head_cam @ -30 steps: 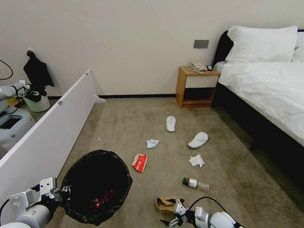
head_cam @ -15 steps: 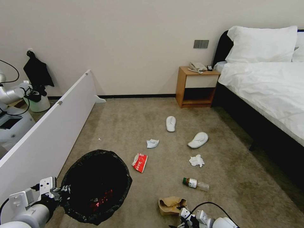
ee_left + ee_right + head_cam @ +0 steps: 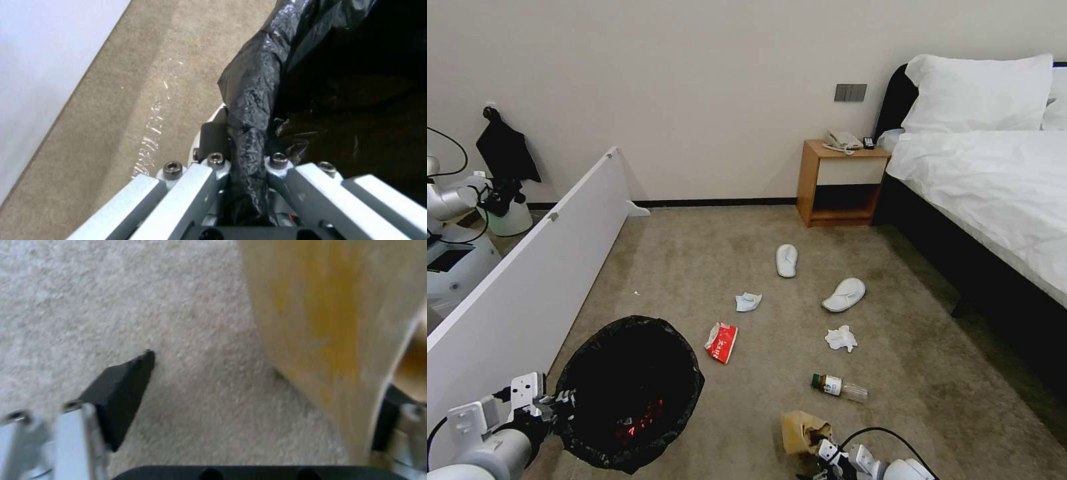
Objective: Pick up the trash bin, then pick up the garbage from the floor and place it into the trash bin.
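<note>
Shifted to the right since 1 second ago, the brown cardboard scrap (image 3: pixel 804 431) now sits tilted up just in front of the right end effector (image 3: pixel 827 465), which has drawn back to the lower edge of the head view. From the right wrist view, the scrap (image 3: pixel 329 330) rises beside 1 dark fingertip (image 3: pixel 122 386) that stands apart from it over bare carpet (image 3: pixel 89 290), the jaws spread wide; whether the other finger touches the cardboard cannot be told.

On the robot's left, the left end effector (image 3: pixel 557 404) is clamped on the rim of the trash bin (image 3: pixel 630 393), and the left wrist view shows its fingers (image 3: pixel 213 140) pinching a fold of the black bag (image 3: pixel 253 110) at the bin's edge. A red glint of a can (image 3: pixel 642 420) shows deep inside the bin.

Litter lies scattered on the carpet ahead: a red-and-white wrapper (image 3: pixel 721 342) just beside the bin, a small bottle (image 3: pixel 838 387) near the scrap, 2 crumpled tissues (image 3: pixel 841 338) (image 3: pixel 748 302), and 2 white slippers (image 3: pixel 786 260) (image 3: pixel 844 295) farther off toward the wooden nightstand (image 3: pixel 840 183) and the bed (image 3: pixel 994 193).
</note>
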Robot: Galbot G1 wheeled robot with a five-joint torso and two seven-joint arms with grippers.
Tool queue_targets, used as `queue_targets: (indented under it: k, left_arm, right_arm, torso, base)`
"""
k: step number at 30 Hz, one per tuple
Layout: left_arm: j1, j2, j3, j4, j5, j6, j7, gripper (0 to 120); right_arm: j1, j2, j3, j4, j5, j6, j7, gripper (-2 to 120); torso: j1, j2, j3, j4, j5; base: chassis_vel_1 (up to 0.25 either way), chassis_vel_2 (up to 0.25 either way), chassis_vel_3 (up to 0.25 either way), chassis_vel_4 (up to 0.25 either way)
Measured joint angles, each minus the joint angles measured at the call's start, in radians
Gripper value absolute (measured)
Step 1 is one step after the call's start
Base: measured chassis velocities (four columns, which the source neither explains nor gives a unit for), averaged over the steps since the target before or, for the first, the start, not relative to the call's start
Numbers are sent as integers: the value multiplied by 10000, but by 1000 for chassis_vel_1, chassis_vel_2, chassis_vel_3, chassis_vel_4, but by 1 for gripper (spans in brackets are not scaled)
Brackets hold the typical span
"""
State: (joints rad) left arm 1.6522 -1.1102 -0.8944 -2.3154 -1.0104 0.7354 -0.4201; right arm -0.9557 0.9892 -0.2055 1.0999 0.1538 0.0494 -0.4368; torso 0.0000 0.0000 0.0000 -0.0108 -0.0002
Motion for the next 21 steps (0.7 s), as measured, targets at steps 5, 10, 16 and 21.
queue_targets:
  k: [5, 10, 16, 21]
  left_arm:
    - [16, 12, -42, 0, -23, 0, 12, 2]
    - [2, 15, -36, 15, -28, 0, 18, 2]
    - [-15, 60, -33, 32, -38, 0, 24, 2]
    - [-19, 78, -35, 39, -51, 0, 26, 2]
  right_arm:
    - [89, 39, -18, -17, 3, -5, 105, 62]
    - [75, 19, 43, 25, 7, -11, 145, 44]
    - [9, -63, 204, 198, 15, -11, 159, 20]
    - [-46, -143, 368, 381, 34, 7, 186, 5]
  torso:
    - [0, 0, 0, 1, 1]
    - [0, 0, 0, 1, 1]
    - [0, 0, 0, 1, 3]
    - [0, 0, 0, 1, 2]
  base:
    - [0, 0, 0, 0]
    - [0, 0, 0, 0]
    - [0, 0, 0, 0]
    - [0, 0, 0, 0]
